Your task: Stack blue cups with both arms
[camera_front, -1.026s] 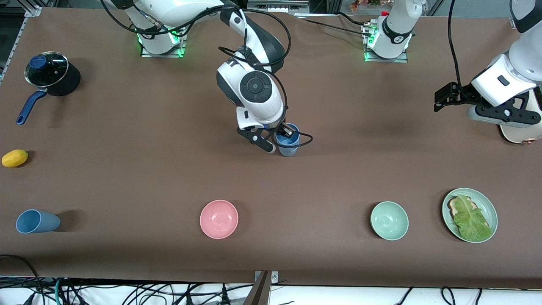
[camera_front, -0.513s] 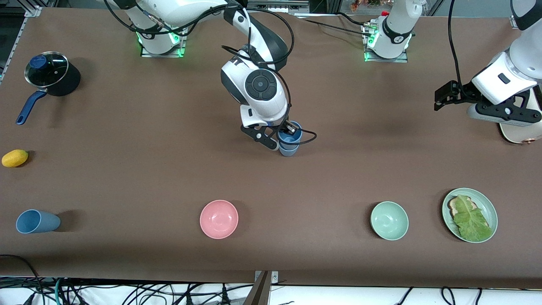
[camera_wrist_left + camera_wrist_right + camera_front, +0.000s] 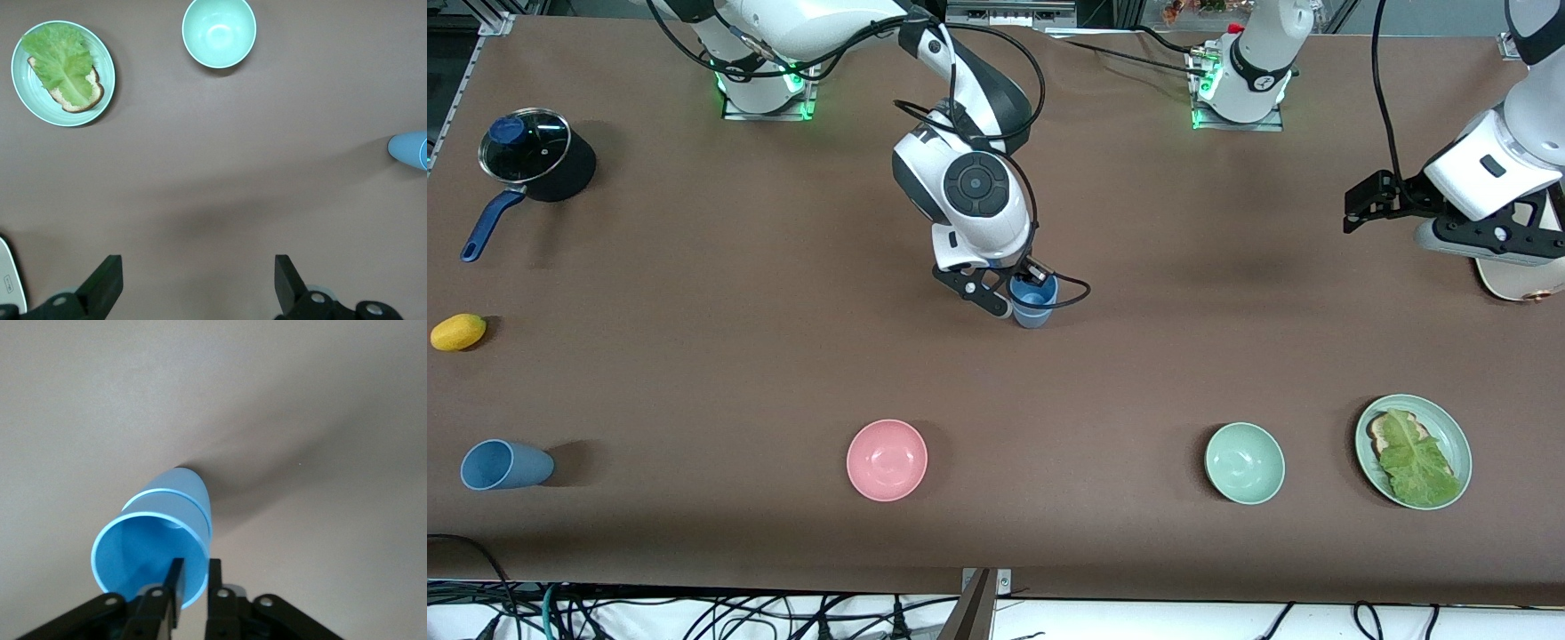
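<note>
Here the right gripper [image 3: 1021, 298] is letting go of the rim wall of the upper blue cup [image 3: 150, 563], one finger inside and one outside. That cup sits nested in the lower blue cup [image 3: 183, 490] at mid-table, farther from the front camera than the pink bowl [image 3: 887, 460]. Both stand mouth up, long axis vertical. A third blue cup [image 3: 503, 465] lies on its side near the right arm's end, mouth toward the table's end, its axis along the table. The left gripper [image 3: 197, 283] waits spread wide and empty over bare table at the left arm's end.
</note>
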Robot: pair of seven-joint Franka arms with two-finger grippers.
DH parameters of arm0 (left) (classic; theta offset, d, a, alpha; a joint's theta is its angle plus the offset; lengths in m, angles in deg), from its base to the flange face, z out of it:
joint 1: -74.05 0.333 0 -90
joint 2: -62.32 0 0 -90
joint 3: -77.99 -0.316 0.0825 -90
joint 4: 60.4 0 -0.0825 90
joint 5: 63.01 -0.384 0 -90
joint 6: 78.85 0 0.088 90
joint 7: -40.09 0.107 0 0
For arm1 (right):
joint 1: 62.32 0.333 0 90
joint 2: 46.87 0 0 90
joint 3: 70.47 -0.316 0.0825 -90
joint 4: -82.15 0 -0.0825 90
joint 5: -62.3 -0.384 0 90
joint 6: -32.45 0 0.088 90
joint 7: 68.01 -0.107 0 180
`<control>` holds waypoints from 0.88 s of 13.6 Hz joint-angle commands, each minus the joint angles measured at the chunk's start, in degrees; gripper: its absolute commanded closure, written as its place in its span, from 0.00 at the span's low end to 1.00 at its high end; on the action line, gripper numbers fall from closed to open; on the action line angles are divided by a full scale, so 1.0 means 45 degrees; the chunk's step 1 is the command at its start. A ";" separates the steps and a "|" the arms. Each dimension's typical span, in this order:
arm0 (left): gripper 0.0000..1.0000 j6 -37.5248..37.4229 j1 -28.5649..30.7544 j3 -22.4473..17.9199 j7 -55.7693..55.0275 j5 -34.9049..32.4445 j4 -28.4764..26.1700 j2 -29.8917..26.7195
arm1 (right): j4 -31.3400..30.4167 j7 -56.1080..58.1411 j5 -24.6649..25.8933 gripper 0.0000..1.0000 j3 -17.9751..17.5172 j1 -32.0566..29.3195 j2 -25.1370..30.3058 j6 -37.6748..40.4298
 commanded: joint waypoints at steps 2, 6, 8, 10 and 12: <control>0.00 -0.0181 0.0020 0.0018 0.0165 -0.0132 0.0161 0.0012 | 0.0448 -0.0121 -0.0155 0.00 0.0109 0.0031 -0.0135 0.0158; 0.00 -0.0181 0.0020 0.0076 0.0126 -0.0132 0.0161 0.0012 | 0.0507 -0.0005 -0.0096 0.00 0.0324 -0.0144 0.0177 0.0547; 0.00 -0.0181 0.0020 0.0076 0.0106 -0.0132 0.0161 0.0012 | 0.0507 0.0519 -0.0174 0.00 0.0208 -0.0902 0.0702 0.0938; 0.00 -0.0181 0.0020 0.0076 0.0106 -0.0132 0.0161 0.0012 | 0.0487 0.1903 -0.0194 0.00 0.0246 -0.1450 0.1133 0.2085; 0.00 -0.0181 0.0020 0.0057 0.0145 -0.0132 0.0161 0.0012 | 0.0429 0.3484 -0.0135 0.00 0.0266 -0.2075 0.1582 0.3123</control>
